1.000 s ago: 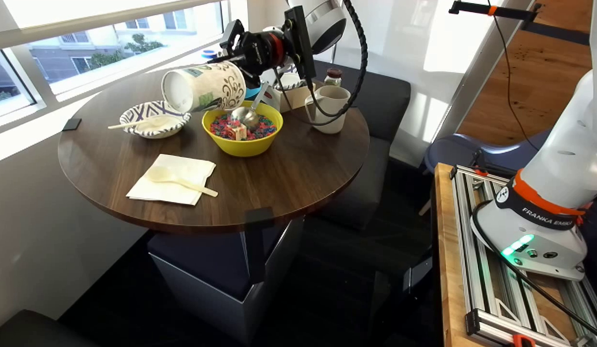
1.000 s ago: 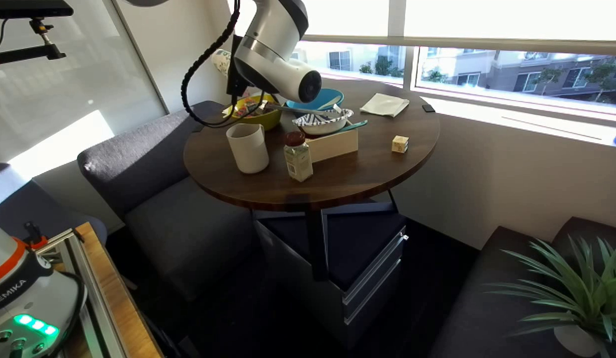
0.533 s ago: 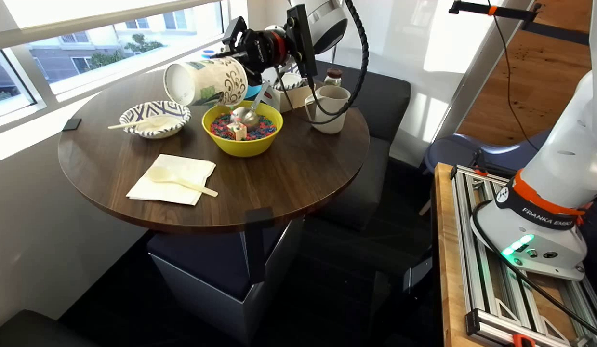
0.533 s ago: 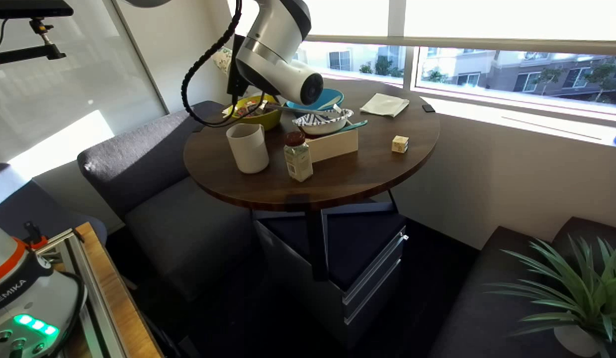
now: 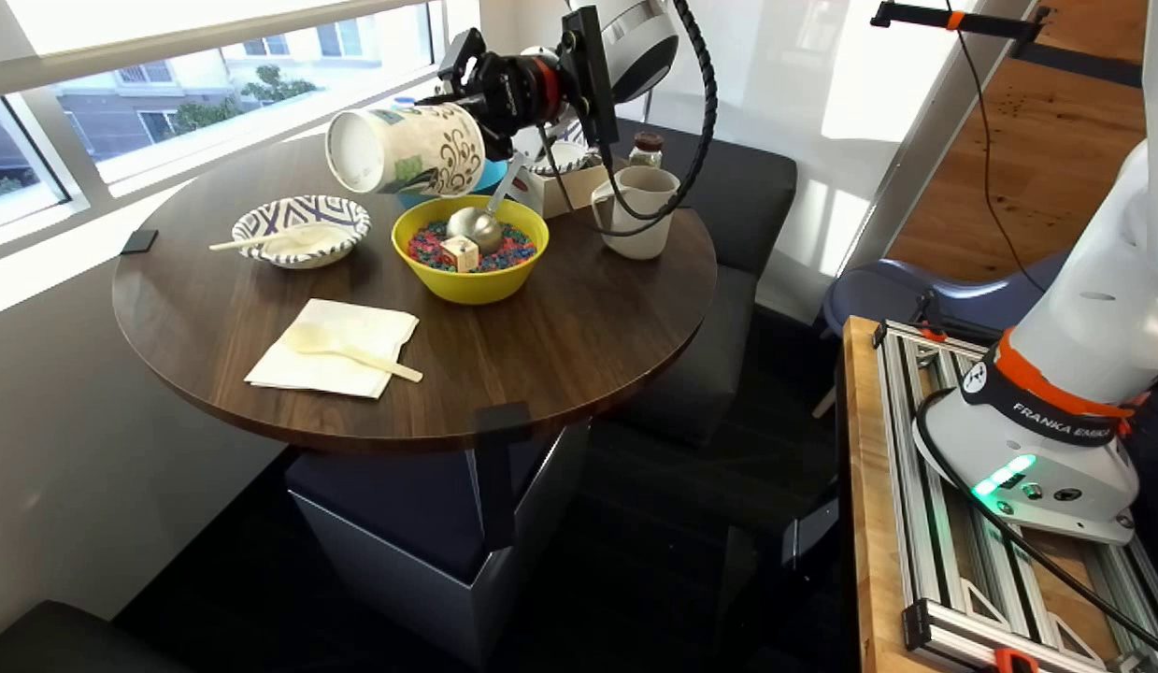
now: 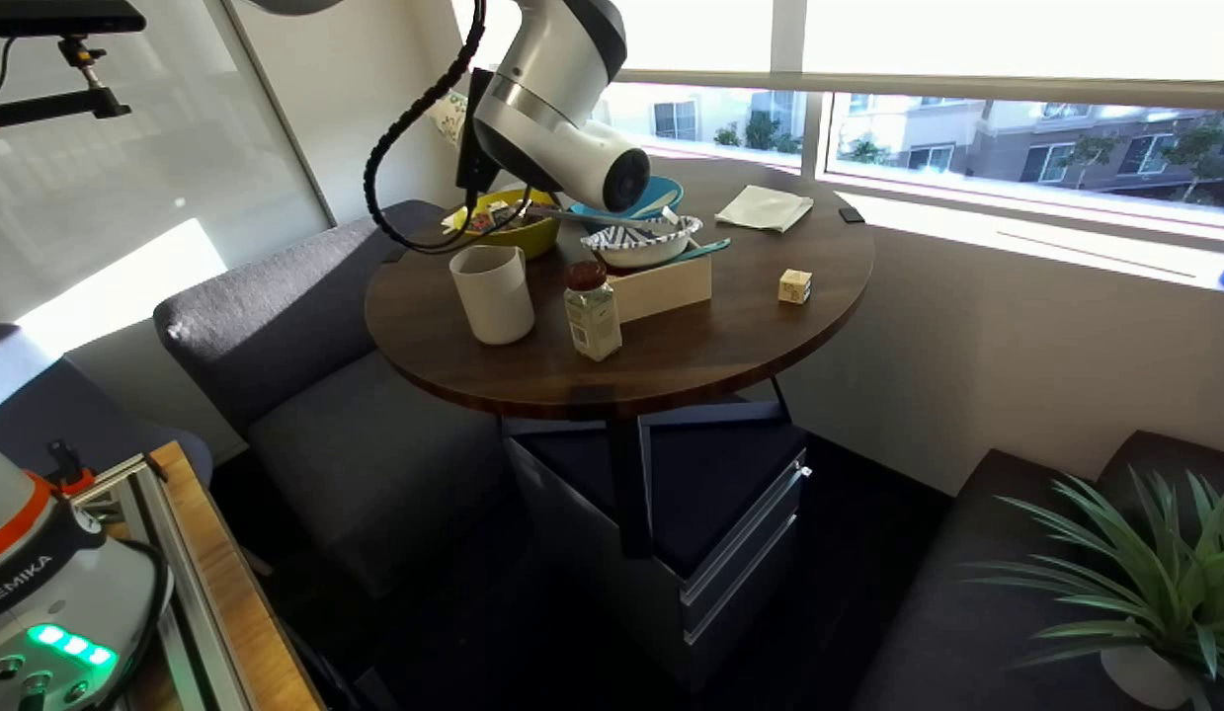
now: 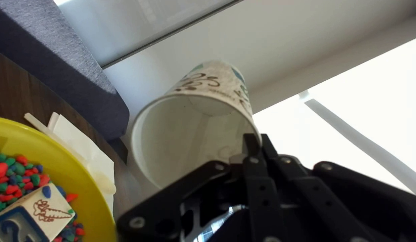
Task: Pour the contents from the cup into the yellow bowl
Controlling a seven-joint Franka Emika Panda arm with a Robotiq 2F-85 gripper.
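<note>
The cream-white patterned cup (image 5: 410, 150) lies tilted on its side in the air above the yellow bowl (image 5: 471, 285). The cup also shows partly in an exterior view (image 6: 448, 118). In the wrist view I look into the mouth of the cup (image 7: 184, 134); I see no loose contents inside. My gripper (image 7: 260, 141) is shut on the cup's wall at the rim, one finger inside and one outside. The yellow bowl (image 7: 70, 171) holds red, blue and green pebbles, a letter block (image 7: 43, 211) and a metal ladle (image 5: 476, 227).
A striped bowl (image 5: 303, 229) with a spoon and a napkin (image 5: 331, 350) with a wooden spoon lie near the yellow bowl. A cream mug (image 6: 493, 296), a red-lidded jar (image 6: 592, 311), a wooden box (image 6: 661, 289), a light blue bowl (image 6: 651, 193) and another block (image 6: 794, 286) also stand on the table.
The cup and gripper have risen slightly and shifted a little to the right. The block and pink bits, blurred in the bowl a second ago, now lie still there.
</note>
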